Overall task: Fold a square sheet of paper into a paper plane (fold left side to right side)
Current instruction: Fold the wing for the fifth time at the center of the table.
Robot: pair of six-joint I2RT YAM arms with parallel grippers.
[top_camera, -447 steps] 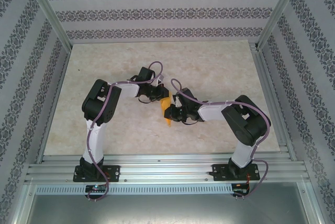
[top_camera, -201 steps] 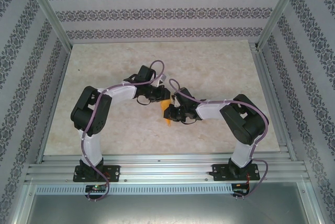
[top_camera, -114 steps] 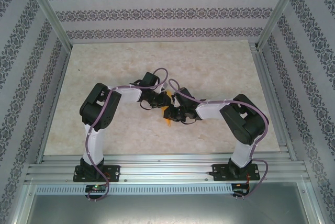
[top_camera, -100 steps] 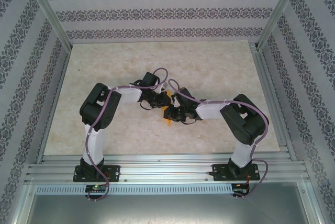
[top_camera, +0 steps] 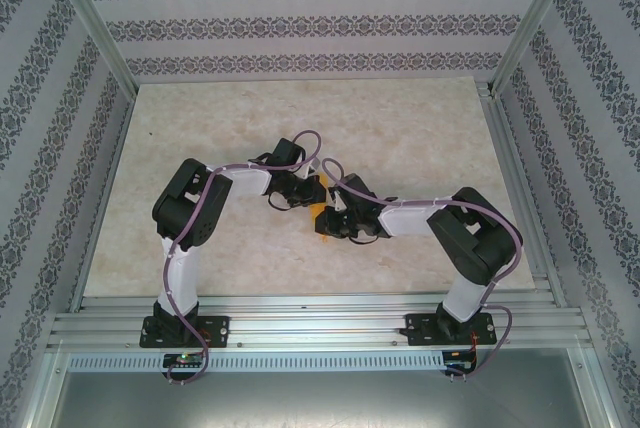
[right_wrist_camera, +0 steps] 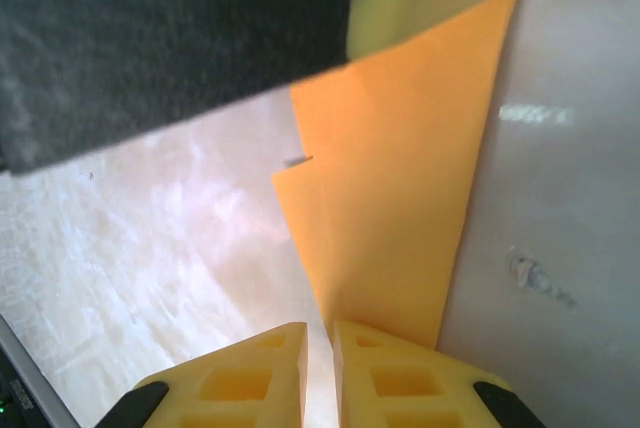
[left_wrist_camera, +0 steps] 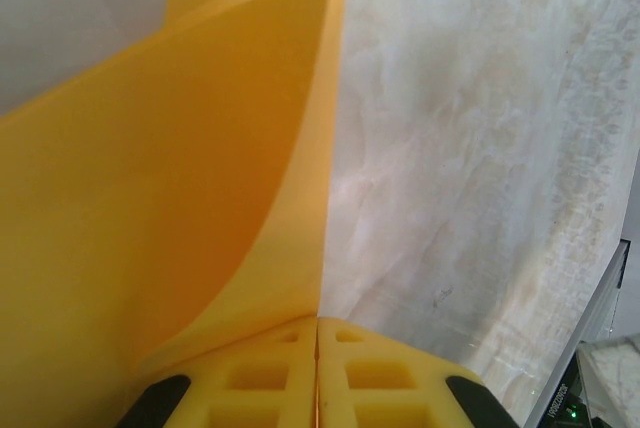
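The square sheet of paper (top_camera: 317, 212) is orange-yellow and sits mid-table between both grippers, partly hidden by them. My left gripper (top_camera: 308, 195) is shut on its edge. In the left wrist view the yellow fingertips (left_wrist_camera: 280, 373) meet at the gripper (left_wrist_camera: 318, 320), and the paper (left_wrist_camera: 200, 168) curves up out of their seam. My right gripper (top_camera: 328, 223) is just in front of it. In the right wrist view this gripper (right_wrist_camera: 320, 326) is all but shut, with bare table in its thin slit. The paper (right_wrist_camera: 400, 208) runs under its right fingertip (right_wrist_camera: 400, 373).
The marble-patterned table (top_camera: 400, 128) stretches far and to both sides of the arms. An aluminium rail (top_camera: 320, 323) runs along the near edge, and patterned walls close in the other sides. The dark body of the left gripper (right_wrist_camera: 150, 38) hangs close above the paper.
The left gripper has closed on the paper's edge and shifted slightly nearer. The right gripper has slid a little nearer, covering the paper's lower tip.
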